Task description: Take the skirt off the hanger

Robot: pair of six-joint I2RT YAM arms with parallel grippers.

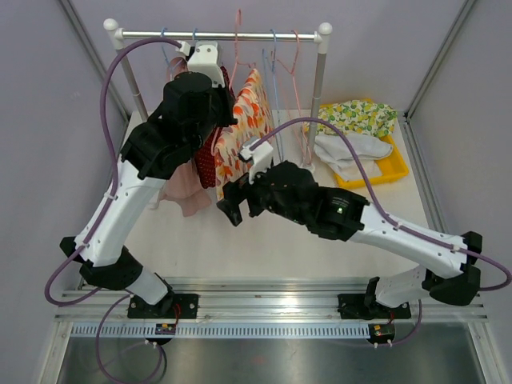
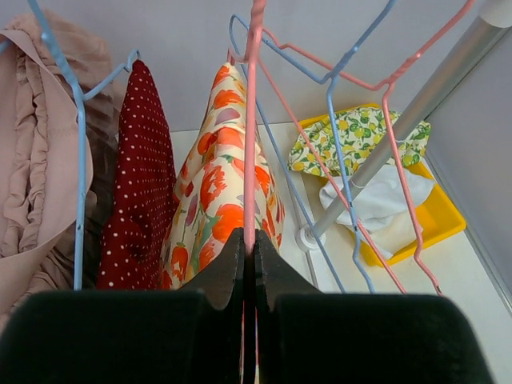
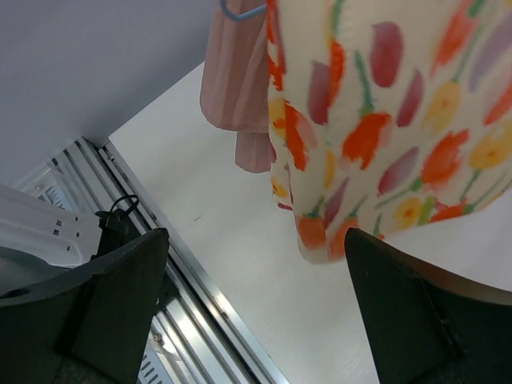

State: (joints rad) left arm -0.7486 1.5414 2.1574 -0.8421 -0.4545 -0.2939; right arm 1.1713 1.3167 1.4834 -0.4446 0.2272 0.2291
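A cream skirt with an orange tulip print (image 1: 240, 132) hangs on a pink hanger (image 2: 250, 120) from the rail (image 1: 220, 35). My left gripper (image 2: 250, 240) is shut on the pink hanger's wire, above the skirt (image 2: 220, 200). My right gripper (image 3: 256, 248) is open, just below the skirt's lower hem (image 3: 376, 136), with the hem near its right finger (image 3: 424, 312). In the top view the right gripper (image 1: 232, 200) sits at the skirt's bottom edge.
A red dotted garment (image 2: 142, 176) and a pink ruffled garment (image 2: 40, 160) hang on blue hangers to the left. Several empty blue and pink hangers (image 2: 360, 88) hang to the right by the rack post (image 1: 318, 88). A yellow tray (image 1: 382, 172) holds folded clothes.
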